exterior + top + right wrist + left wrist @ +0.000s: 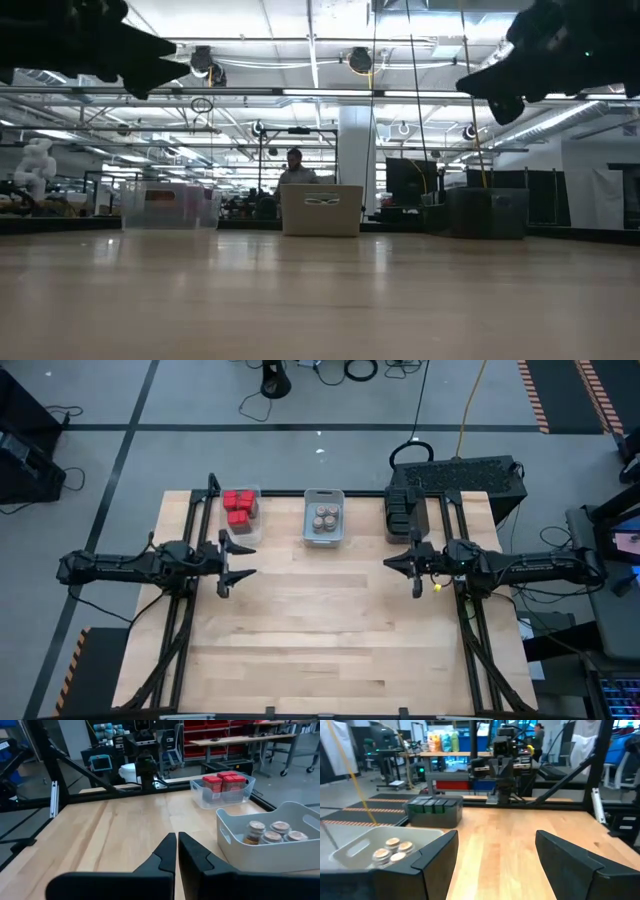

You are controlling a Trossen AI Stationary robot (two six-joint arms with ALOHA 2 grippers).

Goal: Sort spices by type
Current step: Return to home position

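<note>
- Left gripper hovers above the left side of the table, pointing inward, and in its wrist view its fingers are spread wide with nothing between them.
- Right gripper hangs opposite on the right side, facing the left one. Its fingers are pressed almost together, gripping nothing.
- The two grippers are well apart, with bare wood between them.
- Over to the far edge, where three bins stand in a row.
- Far left: red blocks sit packed in the transparent bin.
- Far middle: the round brown-topped jars are clustered in the white bin.
- Far right: dark grey blocks are lined up in the dark bin.
- Each kind is in its own bin, and no spice lies loose on the tabletop.
- In the low view, a person is in the room behind the white bin.
</note>
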